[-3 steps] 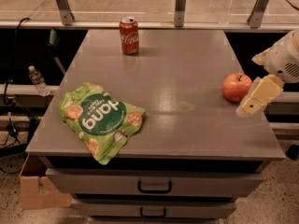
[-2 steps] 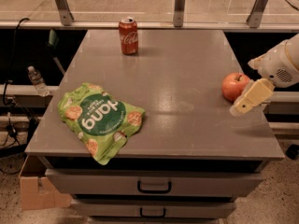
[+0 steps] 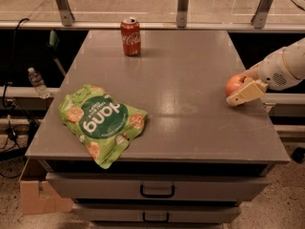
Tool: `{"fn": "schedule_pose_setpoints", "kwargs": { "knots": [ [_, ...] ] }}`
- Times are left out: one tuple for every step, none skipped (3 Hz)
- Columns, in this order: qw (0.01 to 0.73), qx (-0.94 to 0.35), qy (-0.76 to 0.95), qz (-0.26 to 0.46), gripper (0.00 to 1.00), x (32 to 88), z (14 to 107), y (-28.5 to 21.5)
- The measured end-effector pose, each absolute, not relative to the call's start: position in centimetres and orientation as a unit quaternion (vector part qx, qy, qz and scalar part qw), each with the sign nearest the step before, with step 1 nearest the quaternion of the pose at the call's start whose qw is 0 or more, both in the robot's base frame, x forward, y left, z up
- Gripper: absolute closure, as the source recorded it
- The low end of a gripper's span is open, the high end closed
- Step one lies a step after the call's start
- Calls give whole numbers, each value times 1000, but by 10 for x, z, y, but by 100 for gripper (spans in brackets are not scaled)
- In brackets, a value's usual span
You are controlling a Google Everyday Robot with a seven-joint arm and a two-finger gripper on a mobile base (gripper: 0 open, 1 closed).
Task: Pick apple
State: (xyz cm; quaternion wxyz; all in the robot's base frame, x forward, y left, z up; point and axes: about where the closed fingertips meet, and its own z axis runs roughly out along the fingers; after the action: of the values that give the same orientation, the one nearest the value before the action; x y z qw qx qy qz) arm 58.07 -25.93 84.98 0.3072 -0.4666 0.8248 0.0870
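Note:
The orange-red apple (image 3: 234, 83) sits on the grey table (image 3: 190, 70) near its right edge. My gripper (image 3: 237, 87) reaches in from the right on a white arm and is open around the apple. One cream finger (image 3: 245, 93) lies along the apple's near side, and the other is mostly hidden behind it. The apple rests on the table top.
A red soda can (image 3: 130, 36) stands at the back of the table, left of centre. A green snack bag (image 3: 101, 121) lies at the front left. Drawers (image 3: 157, 190) are below the table front. A water bottle (image 3: 37, 82) and a cardboard box (image 3: 38, 194) are to the left.
My gripper has moved left and down, from beside the apple's right side to straddling it. The apple, can and bag have not moved.

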Motion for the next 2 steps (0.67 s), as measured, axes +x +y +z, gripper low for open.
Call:
{"fn": "schedule_pose_setpoints", "kwargs": {
  "knots": [
    [335,-464,810,124,63,588,862,-253],
    [379,-490,759,201,86,580,906,-212]
  ]
}}
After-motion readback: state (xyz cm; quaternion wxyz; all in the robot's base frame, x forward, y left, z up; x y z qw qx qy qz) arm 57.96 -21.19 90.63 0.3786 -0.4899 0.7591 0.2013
